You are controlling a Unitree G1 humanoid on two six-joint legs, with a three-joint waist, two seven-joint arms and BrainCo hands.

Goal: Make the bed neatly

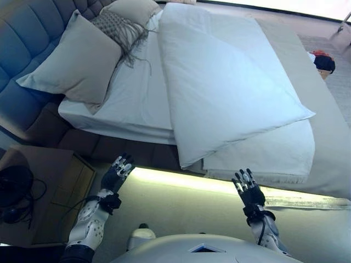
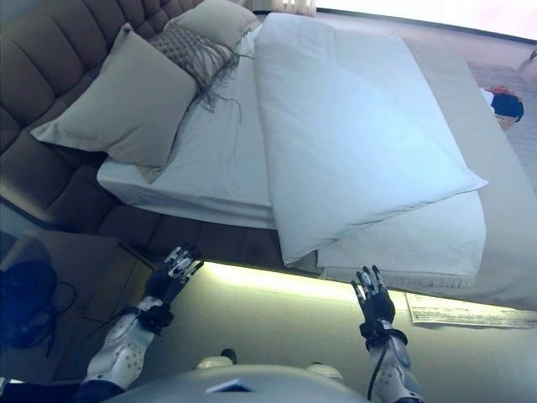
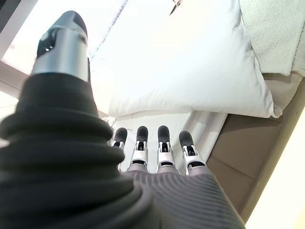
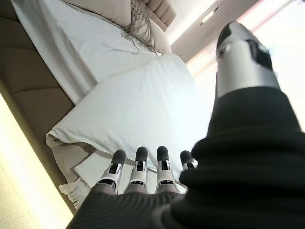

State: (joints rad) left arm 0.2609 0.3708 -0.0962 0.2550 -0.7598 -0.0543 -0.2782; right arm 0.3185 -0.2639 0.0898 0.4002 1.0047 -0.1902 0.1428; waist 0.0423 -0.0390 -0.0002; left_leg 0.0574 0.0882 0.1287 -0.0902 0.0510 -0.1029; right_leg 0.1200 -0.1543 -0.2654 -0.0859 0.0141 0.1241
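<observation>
A white duvet (image 1: 225,82) lies folded back on the bed, its near corner (image 1: 184,164) hanging over the bed's side. Bare white sheet (image 1: 137,93) shows between it and the pillows. A large grey pillow (image 1: 77,60) leans on the brown headboard (image 1: 27,38), with a fringed grey cushion (image 1: 118,27) and another pillow (image 1: 134,10) behind it. My left hand (image 1: 116,174) and right hand (image 1: 249,192) hover open, fingers straight, just short of the bed's side, touching nothing. A pale fringed blanket (image 1: 263,159) lies under the duvet.
A lit strip (image 1: 181,181) runs along the bed base. A wooden nightstand (image 1: 49,192) stands at my left. A patterned rug lies on the floor by the bed. A dark and red object (image 1: 323,61) sits beyond the foot of the bed.
</observation>
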